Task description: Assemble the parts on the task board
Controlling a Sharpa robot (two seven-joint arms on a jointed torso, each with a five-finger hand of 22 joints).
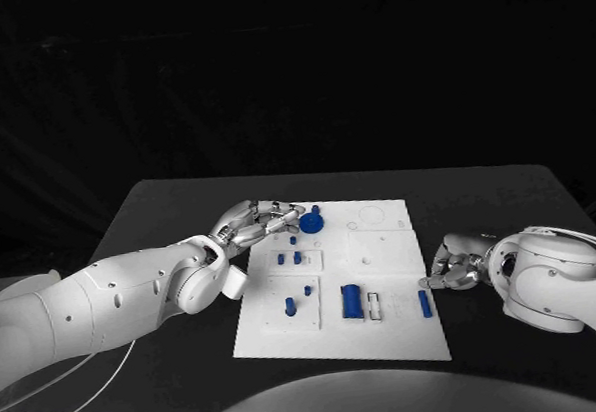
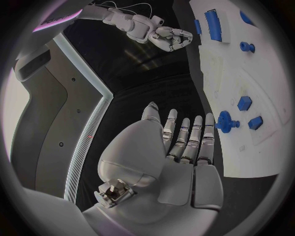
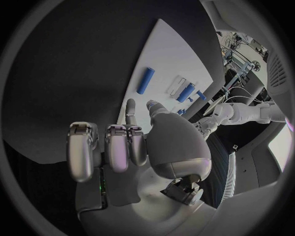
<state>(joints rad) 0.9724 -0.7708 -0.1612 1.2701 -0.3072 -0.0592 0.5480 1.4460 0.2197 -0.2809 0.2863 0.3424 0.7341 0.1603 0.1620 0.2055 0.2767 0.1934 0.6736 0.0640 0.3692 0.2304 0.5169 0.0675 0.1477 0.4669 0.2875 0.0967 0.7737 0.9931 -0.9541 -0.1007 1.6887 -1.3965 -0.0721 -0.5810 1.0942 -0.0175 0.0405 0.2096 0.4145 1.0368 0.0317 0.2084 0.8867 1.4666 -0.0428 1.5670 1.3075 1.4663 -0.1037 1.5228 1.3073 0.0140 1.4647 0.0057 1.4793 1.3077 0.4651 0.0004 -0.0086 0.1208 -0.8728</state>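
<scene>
left hand (image 1: 253, 221) empty, fingers extended, beside the blue gear (image 1: 310, 222) at the task board's (image 1: 400, 330) far edge; right hand (image 1: 453, 267) curled, empty, at its right edge.

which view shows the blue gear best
The left wrist view: the blue gear sits close, teeth visible, just off the left hand's fingertips. The head view shows it small and round. In the right wrist view I cannot pick it out.
</scene>
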